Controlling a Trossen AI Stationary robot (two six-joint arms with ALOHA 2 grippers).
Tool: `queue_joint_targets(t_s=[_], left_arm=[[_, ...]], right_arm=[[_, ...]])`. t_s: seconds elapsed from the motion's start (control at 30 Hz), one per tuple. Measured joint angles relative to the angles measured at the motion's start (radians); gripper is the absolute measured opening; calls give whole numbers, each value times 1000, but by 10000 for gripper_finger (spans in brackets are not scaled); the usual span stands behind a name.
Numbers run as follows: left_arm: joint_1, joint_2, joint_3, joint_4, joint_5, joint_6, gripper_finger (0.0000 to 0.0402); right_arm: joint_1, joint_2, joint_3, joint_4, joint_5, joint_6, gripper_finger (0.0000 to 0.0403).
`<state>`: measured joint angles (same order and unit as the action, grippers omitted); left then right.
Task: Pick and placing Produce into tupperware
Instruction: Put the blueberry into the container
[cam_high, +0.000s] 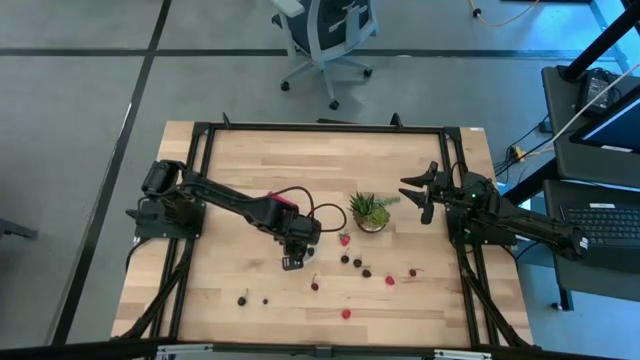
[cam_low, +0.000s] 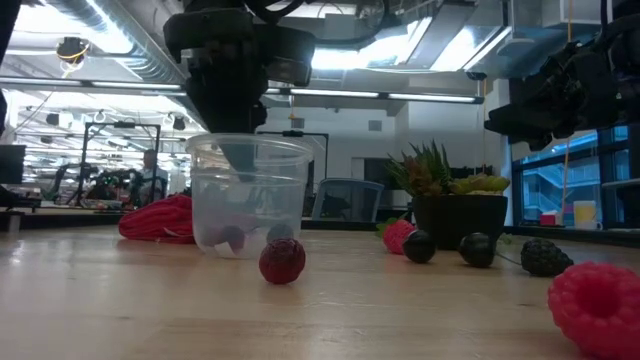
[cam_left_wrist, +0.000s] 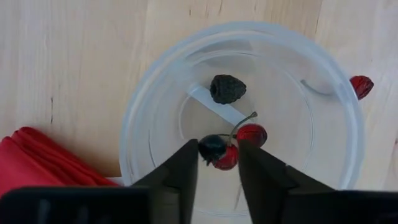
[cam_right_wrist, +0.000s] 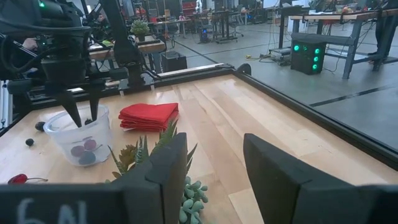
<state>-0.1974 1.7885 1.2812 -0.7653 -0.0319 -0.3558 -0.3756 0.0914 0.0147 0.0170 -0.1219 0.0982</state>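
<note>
Left gripper (cam_left_wrist: 217, 163), fingers apart, hangs over the tupperware (cam_left_wrist: 149, 106) holding a few pieces of produce (cam_left_wrist: 227, 89); many berries (cam_high: 346, 313) remain on the table (cam_high: 229, 161), right gripper (cam_right_wrist: 214, 168) open, idle.

left gripper (cam_low: 240, 150) reaching down into tupperware (cam_low: 250, 195), fingers hidden by cup wall | berries (cam_low: 232, 238) on cup floor | red cherry near cup at 5 o'clock | red cloth (cam_low: 160, 218) at cup's 9 o'clock | potted plant (cam_low: 455, 205) at 3 o'clock, dark berries (cam_low: 478, 249) before it
</note>
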Motion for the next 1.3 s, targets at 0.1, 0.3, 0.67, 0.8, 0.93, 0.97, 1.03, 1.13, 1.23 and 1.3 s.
queue_joint_targets(t_s=[0.1,0.3,0.67,0.8,0.93,0.97,1.03,1.13,1.23,1.3], left_arm=[[0,0,0,-3,1,0,143],[0,-36,-1,-6,5,0,167],[-55,-171,-1,-88,25,-82,169],[-132,-208,-1,-95,24,-141,169],[-237,-213,-3,-92,-4,-188,169],[-263,-209,-8,-83,-12,-198,169],[-311,-200,-20,-52,-25,-226,169],[-379,-185,-44,11,-112,-269,169],[-433,-158,-83,66,-149,-306,169],[-457,-139,-100,101,-138,-366,169]], right_arm=[[0,0,0,0,0,0,161],[0,0,0,0,0,2,161],[0,0,0,0,0,2,161],[0,0,0,0,0,2,161],[0,0,0,0,0,1,161],[0,0,0,0,0,1,161],[0,0,0,0,0,2,161],[0,0,0,0,0,3,161],[0,0,0,0,0,6,161],[0,0,0,0,0,13,161]])
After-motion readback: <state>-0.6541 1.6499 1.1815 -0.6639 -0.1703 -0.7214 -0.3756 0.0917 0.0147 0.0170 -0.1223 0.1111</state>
